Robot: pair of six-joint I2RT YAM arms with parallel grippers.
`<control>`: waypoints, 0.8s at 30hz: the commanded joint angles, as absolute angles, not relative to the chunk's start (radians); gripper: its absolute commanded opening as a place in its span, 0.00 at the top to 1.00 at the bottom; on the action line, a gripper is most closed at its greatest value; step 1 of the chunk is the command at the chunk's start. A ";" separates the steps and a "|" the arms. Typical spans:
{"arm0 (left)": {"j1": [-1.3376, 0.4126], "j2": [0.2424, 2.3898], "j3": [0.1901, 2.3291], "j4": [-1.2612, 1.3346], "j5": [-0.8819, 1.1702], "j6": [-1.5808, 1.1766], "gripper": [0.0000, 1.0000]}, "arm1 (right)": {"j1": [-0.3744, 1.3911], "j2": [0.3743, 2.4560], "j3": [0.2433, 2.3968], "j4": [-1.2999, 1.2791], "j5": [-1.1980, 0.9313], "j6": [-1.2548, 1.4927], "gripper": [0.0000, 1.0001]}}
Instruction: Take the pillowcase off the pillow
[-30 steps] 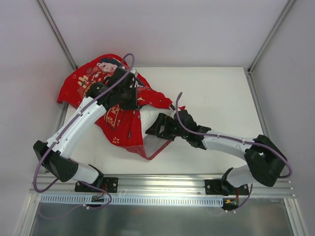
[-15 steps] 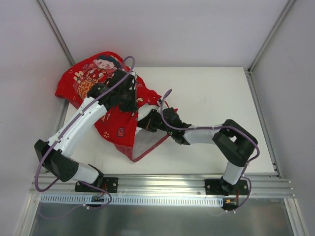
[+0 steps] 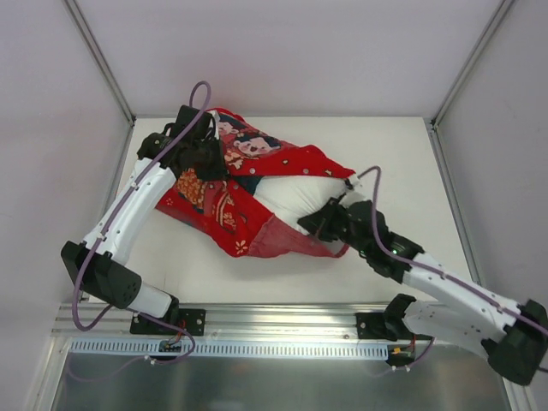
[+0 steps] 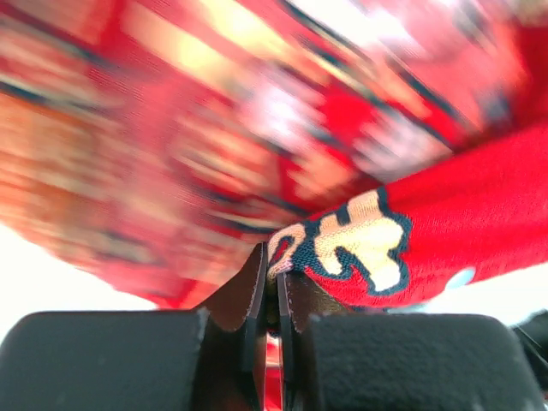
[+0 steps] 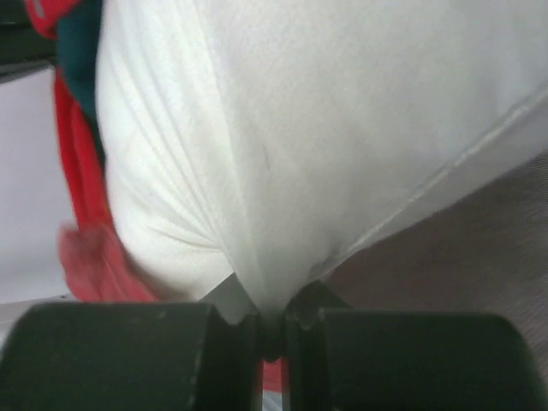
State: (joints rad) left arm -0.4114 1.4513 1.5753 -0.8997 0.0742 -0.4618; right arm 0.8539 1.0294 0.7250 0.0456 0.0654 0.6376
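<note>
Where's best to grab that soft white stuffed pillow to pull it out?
Pinch the bare end of the soft white pillow, bulging from the open mouth of the red printed pillowcase, coming from the right. It is the only uncovered part and soft enough to fold; the right end effector is shut on it there.

You see a white table point(image 3: 394, 163) in mid frame, w/ pale walls point(image 3: 291, 51) behind it. A left post point(image 3: 100, 60) slants at upper left & a right post point(image 3: 471, 60) at upper right. A metal rail point(image 3: 282, 318) crosses the bottom.
</note>
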 commanded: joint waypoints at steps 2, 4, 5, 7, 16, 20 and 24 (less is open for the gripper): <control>-0.302 1.512 1.597 -0.907 -0.002 -0.443 1.00 | 0.767 0.685 0.537 -0.175 0.196 0.666 0.99; -0.302 1.552 1.617 -0.905 0.032 -0.452 1.00 | 0.739 0.623 0.502 -0.216 0.189 0.693 0.99; -0.304 1.569 1.624 -0.900 0.055 -0.459 1.00 | 0.739 0.608 0.509 -0.221 0.190 0.695 0.99; -0.316 1.608 1.638 -0.879 0.129 -0.472 1.00 | 0.741 0.636 0.544 -0.216 0.170 0.677 0.99; -0.442 1.543 1.660 -0.876 0.172 -0.472 0.11 | 0.752 0.954 0.879 -0.114 0.095 0.575 1.00; -0.483 1.415 1.605 -0.874 0.193 -0.489 0.01 | 0.752 1.048 0.960 -0.060 0.074 0.584 0.99; -0.547 1.274 1.477 -0.874 0.155 -0.544 0.01 | 0.752 1.084 1.000 -0.041 0.051 0.589 0.99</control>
